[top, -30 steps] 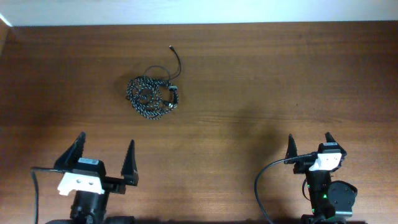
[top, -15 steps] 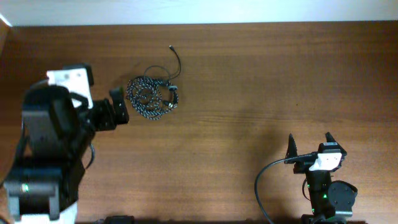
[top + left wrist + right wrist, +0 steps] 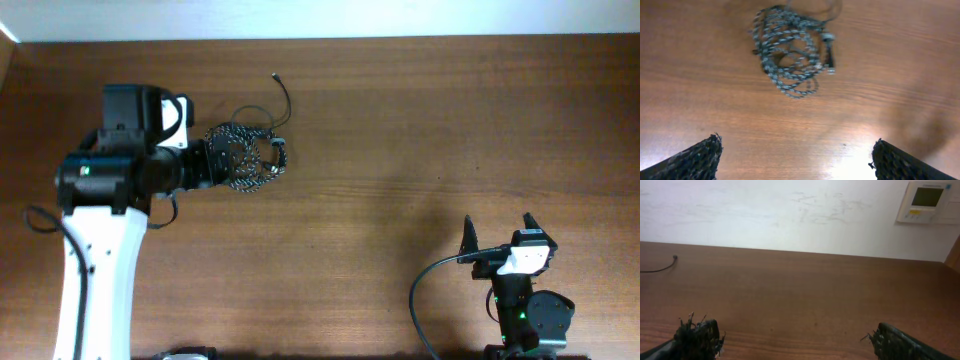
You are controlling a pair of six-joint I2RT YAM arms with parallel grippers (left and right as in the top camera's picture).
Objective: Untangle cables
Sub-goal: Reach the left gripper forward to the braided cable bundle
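**Left claw open over the bundle, nothing gripped yet**

- Left gripper was spread wide, fingers empty. It hung above the table with no contact visible.
- Speckled cable lay coiled in a tight bundle just ahead of the fingertips, slightly toward the left finger. In the overhead view the claw overlapped the near edge of the coil.
- A plug sat on the bundle's side nearer the right finger.
- Plain black cable ran out of the far side of the bundle, away from the claw, with its free end beyond that. Where it threaded through the coil was too blurred to tell.
- Right gripper was also spread and empty, well apart from the bundle. Only the black cable's tail showed far ahead of it, to its left.

My read of the risks:
- Closing straight down on the coil would likely pinch several loops at once. A pull would then cinch the tangle instead of opening it.
- With nothing pinning the other side, the whole bundle would probably slide or lift as one lump.
- The plug could snag on a loop during a pull.
- The thin black cable could slip out between the fingers.
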